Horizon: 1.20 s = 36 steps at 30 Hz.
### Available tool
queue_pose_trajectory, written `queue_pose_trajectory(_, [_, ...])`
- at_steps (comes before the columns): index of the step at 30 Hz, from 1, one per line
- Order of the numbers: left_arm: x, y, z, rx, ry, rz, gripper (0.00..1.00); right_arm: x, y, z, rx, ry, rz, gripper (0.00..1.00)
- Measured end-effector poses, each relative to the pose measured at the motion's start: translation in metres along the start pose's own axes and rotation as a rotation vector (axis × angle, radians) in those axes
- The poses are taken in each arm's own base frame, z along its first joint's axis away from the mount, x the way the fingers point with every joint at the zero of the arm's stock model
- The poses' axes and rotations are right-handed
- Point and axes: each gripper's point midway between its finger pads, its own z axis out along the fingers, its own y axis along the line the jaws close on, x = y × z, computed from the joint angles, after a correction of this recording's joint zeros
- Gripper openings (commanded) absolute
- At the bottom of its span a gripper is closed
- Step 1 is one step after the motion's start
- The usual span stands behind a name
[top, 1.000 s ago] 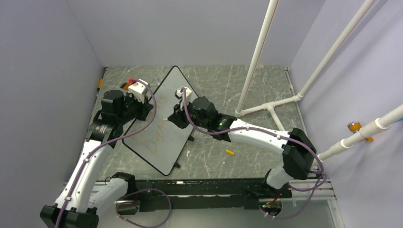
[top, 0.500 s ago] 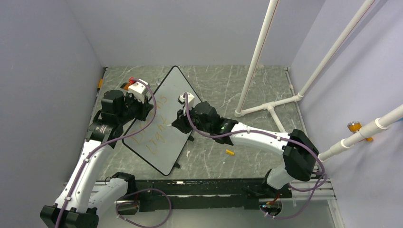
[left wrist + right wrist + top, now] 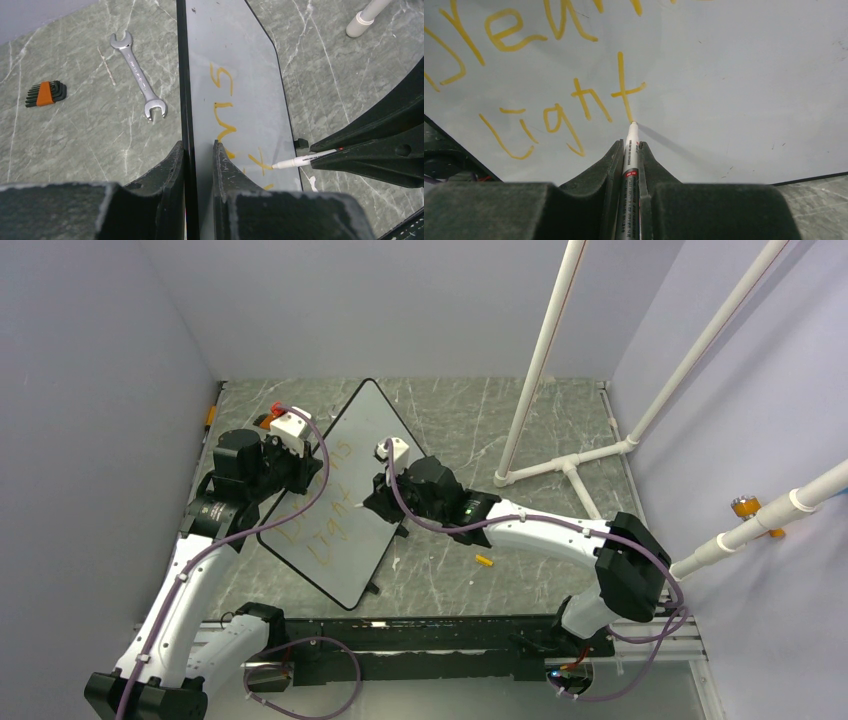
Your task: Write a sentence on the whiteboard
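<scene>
Right gripper [image 3: 630, 150] is closed narrow on a white marker [image 3: 632, 136], whose tip touches the whiteboard [image 3: 345, 565] at the foot of the "t". Left gripper [image 3: 197, 148] has its two fingers pinched on either side of the board's black rim, apparently steadying it. The board stands on the table tilted, between the two arms and left of centre in the overhead view. On it the sentence [image 3: 622, 75] runs in orange-yellow: an upper line beginning "Drea", and "Light" below it. The step in hand looks like the close of the word "Light", so the writing seems partway done, with bare white surface to the right of the tip. The next move likely calls for lifting the tip off, shifting it sideways into that bare patch with a word's gap, and pressing lightly enough that the held board does not give. Behind the board lie a wrench [image 3: 140, 75] and a set of hex keys [image 3: 46, 93], well clear of the pen. A small orange cap [image 3: 484, 561] lies on the table near the right arm, and a white pipe frame [image 3: 570, 465] stands further right. None of these blocks the stroke.
</scene>
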Motion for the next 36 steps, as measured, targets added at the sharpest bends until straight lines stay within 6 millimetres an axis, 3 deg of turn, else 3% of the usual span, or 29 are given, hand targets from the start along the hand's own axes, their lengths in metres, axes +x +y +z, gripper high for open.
queue_pose_trajectory(6, [-0.001, -0.001, 0.000, 0.008, -0.004, 0.001, 0.00, -0.005, -0.005, -0.001, 0.029, 0.004, -0.025, 0.00])
queue_pose_trajectory(17, [-0.001, -0.002, 0.000, 0.009, -0.004, 0.001, 0.00, -0.037, -0.006, 0.000, 0.057, -0.052, -0.078, 0.00])
queue_pose_trajectory(21, [-0.001, -0.002, 0.000, 0.012, -0.005, 0.001, 0.00, -0.037, -0.010, -0.001, 0.078, -0.048, -0.088, 0.00])
queue_pose_trajectory(29, [-0.001, -0.003, 0.000, 0.015, -0.006, 0.002, 0.00, -0.047, -0.018, -0.026, 0.121, -0.079, -0.093, 0.00])
queue_pose_trajectory(36, [-0.002, -0.003, 0.000, 0.015, -0.007, 0.001, 0.00, -0.061, -0.051, -0.036, 0.189, -0.109, -0.070, 0.00])
